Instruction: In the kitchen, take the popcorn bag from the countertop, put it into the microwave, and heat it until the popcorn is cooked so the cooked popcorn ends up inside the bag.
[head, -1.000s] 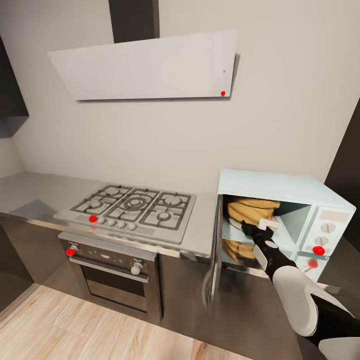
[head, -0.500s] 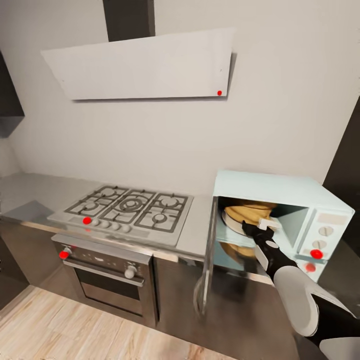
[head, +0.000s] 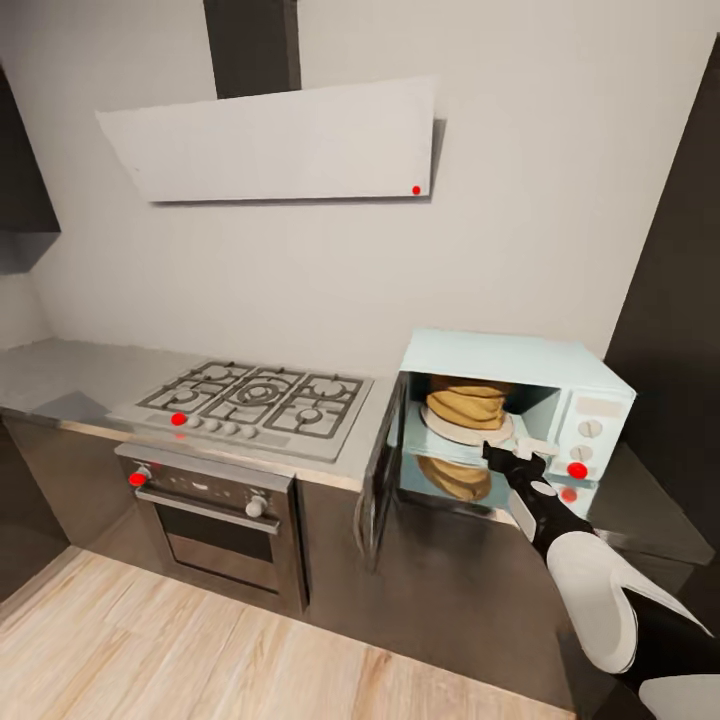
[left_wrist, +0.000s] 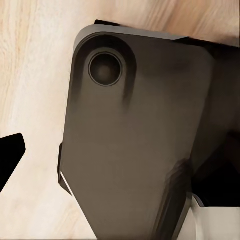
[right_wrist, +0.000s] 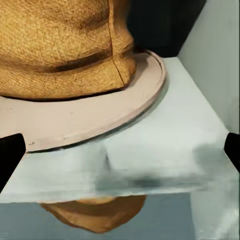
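Popcorn bag (head: 466, 405) standing on round beige turntable (head: 497, 432) inside open microwave (head: 515, 365), right of centre in head view, on table (head: 60, 375). Right tool (head: 515, 458) at microwave's mouth, just short of bag, fingers spread wide, gripping nothing. Left tool over wooden floor (left_wrist: 30, 60), state impossible to tell. Gas hob (head: 255, 400) left of microwave

A home kitchen; gas hob (head: 255, 405), built-in oven (head: 215, 525), extractor hood (head: 275, 140), microwave (head: 510, 415).
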